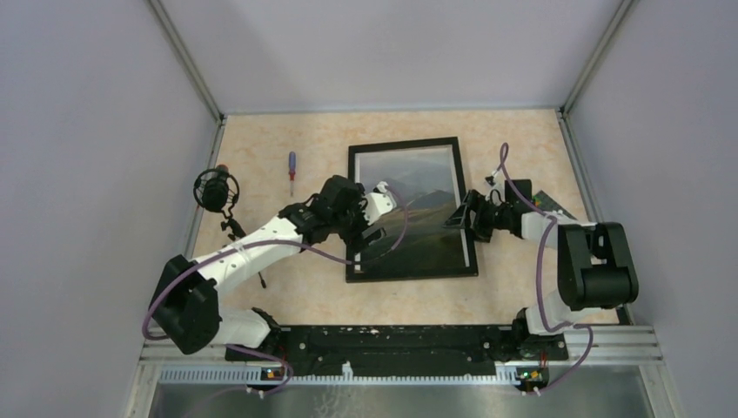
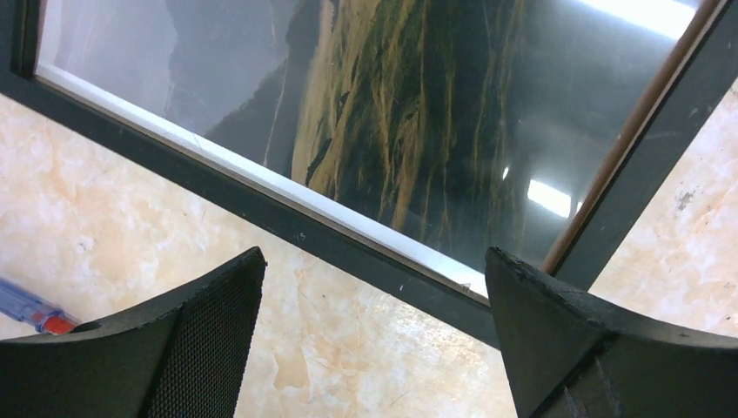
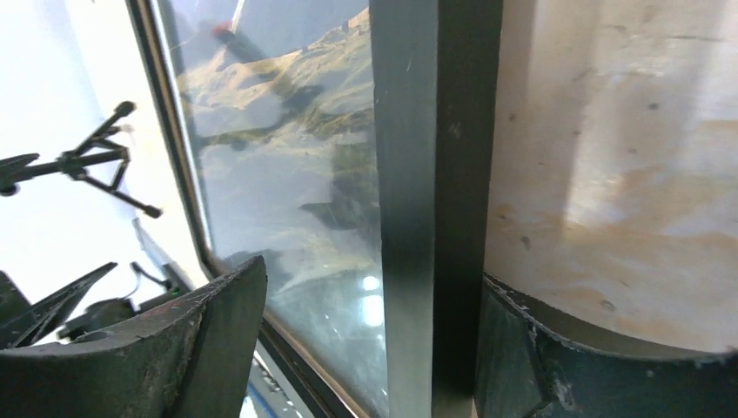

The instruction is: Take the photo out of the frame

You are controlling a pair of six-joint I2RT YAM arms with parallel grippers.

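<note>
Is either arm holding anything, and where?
Nothing is held. The right gripper has its jaws open astride the right edge of the frame; the left gripper is open too.

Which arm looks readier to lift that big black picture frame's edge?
Right, probably: the right hand is open around the side rail of the black-bordered rectangular picture frame. The left hand is open, the frame beyond its fingertips.
</note>
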